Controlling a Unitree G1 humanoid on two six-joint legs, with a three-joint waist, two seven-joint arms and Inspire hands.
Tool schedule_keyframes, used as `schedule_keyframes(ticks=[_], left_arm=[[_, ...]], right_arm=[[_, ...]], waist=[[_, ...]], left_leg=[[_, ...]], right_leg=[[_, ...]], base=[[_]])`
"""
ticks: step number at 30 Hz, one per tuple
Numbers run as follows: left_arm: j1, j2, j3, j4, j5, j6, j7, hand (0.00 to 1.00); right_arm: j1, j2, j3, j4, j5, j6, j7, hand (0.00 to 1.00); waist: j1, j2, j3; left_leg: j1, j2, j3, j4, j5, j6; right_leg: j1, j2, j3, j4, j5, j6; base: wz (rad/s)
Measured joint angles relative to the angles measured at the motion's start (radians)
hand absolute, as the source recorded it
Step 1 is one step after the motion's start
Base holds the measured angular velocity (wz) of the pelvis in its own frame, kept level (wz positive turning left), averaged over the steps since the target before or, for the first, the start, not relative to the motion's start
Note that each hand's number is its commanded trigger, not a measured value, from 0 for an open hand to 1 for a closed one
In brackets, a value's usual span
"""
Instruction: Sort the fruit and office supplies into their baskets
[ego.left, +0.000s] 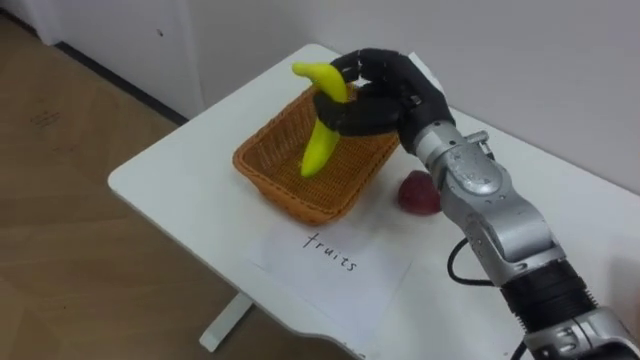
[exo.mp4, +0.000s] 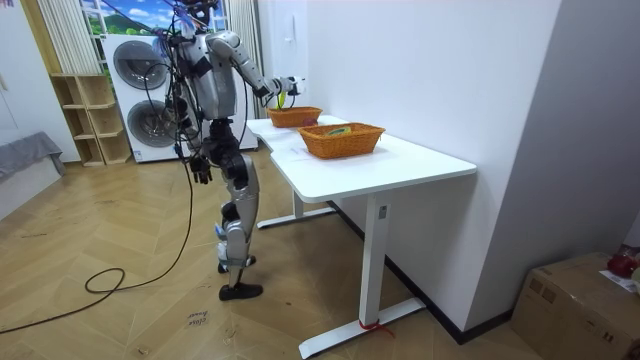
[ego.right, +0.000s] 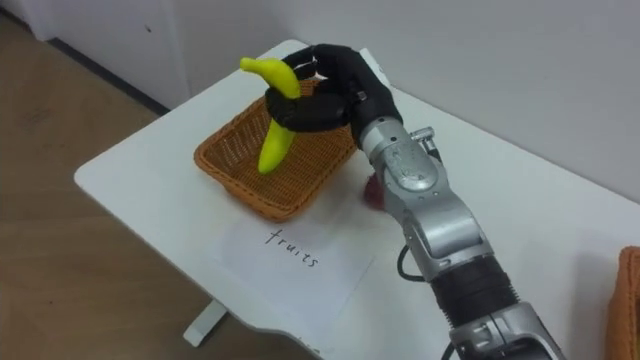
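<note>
Fingers (ego.left: 340, 114) of the right hand (ego.left: 390, 92) are gripping the banana (ego.left: 319, 150), which is hanging tip-down over the fruit basket (ego.left: 276, 186) at a corner of the table (ego.left: 180, 190). Letting go while it is leaning rimward risks it tumbling out.

I stand in what looks like a room of a home, kept for housework. Close by me two front-loading washing machines (exo.mp4: 148, 120) are stacked one on the other, with a low wooden shelf unit (exo.mp4: 88, 122) beside them and a pale curtain (exo.mp4: 66, 35) hanging above it. The floor (exo.mp4: 130, 310) is wood laid in a herringbone pattern, and the walls (exo.mp4: 430, 70) are plain white. A grey cushioned seat (exo.mp4: 28, 155) shows at the room view's left edge. The surface (exo.mp4: 400, 165) before me is a white desk on a white metal frame, carrying two woven baskets (exo.mp4: 342, 141). A cardboard box (exo.mp4: 575, 295) sits on the floor at the room view's right.
</note>
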Motion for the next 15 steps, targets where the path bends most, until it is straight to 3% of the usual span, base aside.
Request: schedule_keyframes(ticks=[9, 15], left_arm=[[0.002, -0.001, 0.0, 0.012, 0.0, 0.0, 0.001, 0.0], [0.005, 0.0, -0.001, 0.01, 0.0, -0.003, 0.001, 0.0]], right_arm=[[-0.017, 0.0, 0.043, 0.016, -0.013, -0.002, -0.044, 1.0], [-0.018, 0.002, 0.074, 0.068, -0.051, -0.003, -0.078, 1.0]], waist=[[0.024, -0.021, 0.0059], [0.031, -0.023, 0.0047]], left_leg=[[-0.006, -0.002, -0.012, -0.001, 0.0, 0.0], [-0.017, -0.013, -0.029, 0.003, 0.0, 0.0]], right_leg=[[-0.001, -0.001, -0.025, 0.0, -0.001, 0.001], [-0.001, -0.001, -0.031, -0.004, -0.001, 0.001]], base=[[0.05], [0.09]])
